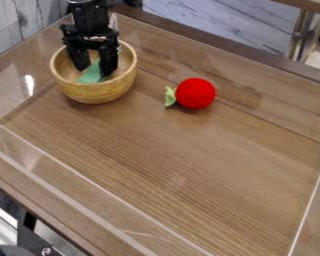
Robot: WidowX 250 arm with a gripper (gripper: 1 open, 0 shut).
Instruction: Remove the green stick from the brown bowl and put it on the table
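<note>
**One high, angled view over the table**

A single camera looks down at a slant from above the near corner of the table (190, 180), set back enough to take in most of the top. The brown bowl (95, 88) sits far upper left, the transparent edge walls (310, 210) frame the sides.

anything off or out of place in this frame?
Only the green stick: it leans tilted inside the brown bowl, where the open gripper straddles it. The red ball sits apart on the table. No spill or damage visible.
</note>
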